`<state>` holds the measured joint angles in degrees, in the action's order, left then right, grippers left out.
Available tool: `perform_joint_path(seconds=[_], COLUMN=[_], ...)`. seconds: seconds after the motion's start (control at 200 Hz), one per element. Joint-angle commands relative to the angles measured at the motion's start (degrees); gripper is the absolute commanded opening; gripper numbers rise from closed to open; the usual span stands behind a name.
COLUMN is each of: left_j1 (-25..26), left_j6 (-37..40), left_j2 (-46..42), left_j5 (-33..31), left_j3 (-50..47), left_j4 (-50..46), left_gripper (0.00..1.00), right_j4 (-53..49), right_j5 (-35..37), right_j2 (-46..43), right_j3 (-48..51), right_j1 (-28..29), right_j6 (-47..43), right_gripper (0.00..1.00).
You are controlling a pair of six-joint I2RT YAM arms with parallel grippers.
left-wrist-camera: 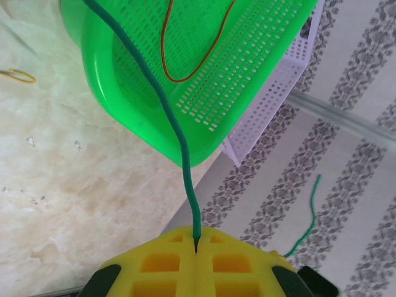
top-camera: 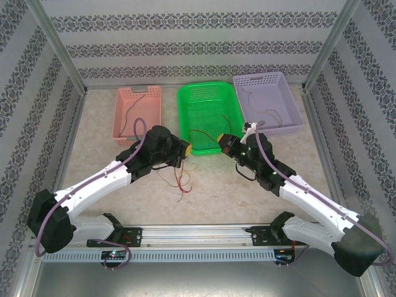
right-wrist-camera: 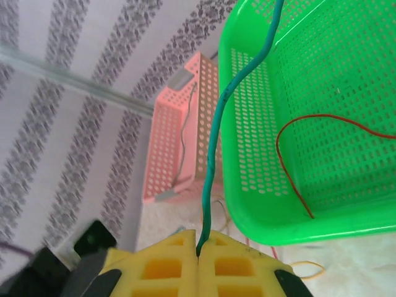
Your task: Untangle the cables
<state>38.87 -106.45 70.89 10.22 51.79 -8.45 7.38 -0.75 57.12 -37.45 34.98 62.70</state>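
Tabletop (left-wrist-camera: 74,185): left gripper (left-wrist-camera: 197,247) and right gripper (right-wrist-camera: 199,250) pinch the green cable (left-wrist-camera: 167,111).

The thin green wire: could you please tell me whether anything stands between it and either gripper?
Nothing visible does. The left gripper is shut on the thin green wire, which is pinched between its yellow pads, and the right gripper pinches it likewise.

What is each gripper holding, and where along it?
The left gripper and the right gripper each pinch a green cable between closed pads; the left holds it near one end.
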Motion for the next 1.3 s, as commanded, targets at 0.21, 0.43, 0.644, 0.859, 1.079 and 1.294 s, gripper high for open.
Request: perform_joint_path(seconds=[0.21, 0.43, 0.644, 0.859, 1.079, 1.294], left_j1=[0.36, 0.33, -2.6, -3.14, -1.1, -0.13], left_j6=[-7.73, 2.24, 37.93, 77.57, 96.63, 100.52], left_j2=[-4.07, -6.29, -4.45, 6.34, 13.88, 15.14], left_j5=[-7.97, -9.98, -16.5, 3.04, 14.38, 19.08], left_j3=[-2.26, 7.1, 27.12, 36.63, 37.45, 33.75], left_j4=[-6.33, -16.87, -37.16, -30.11, -27.11, -22.83], left_gripper=[0.0, 0.47, 0.51, 0.51, 0.51, 0.52], right_j4=[10.57, 1.61, -19.87, -36.11, -39.98, -39.28], right_j5=[9.83, -0.15, -14.33, -23.48, -34.74, -41.41], right_j2=[-0.73, 3.01, 10.48, 17.56, 23.47, 25.76], right_j3=[-1.48, -9.75, -23.22, -34.62, -41.89, -44.58], right_j1=[-4.66, -5.32, -9.76, -12.02, -12.82, -14.32], right_j6=[5.81, -16.18, -39.59, -48.7, -44.23, -37.18], right_gripper=[0.0, 0.0, 0.0, 0.0, 0.0, 0.0])
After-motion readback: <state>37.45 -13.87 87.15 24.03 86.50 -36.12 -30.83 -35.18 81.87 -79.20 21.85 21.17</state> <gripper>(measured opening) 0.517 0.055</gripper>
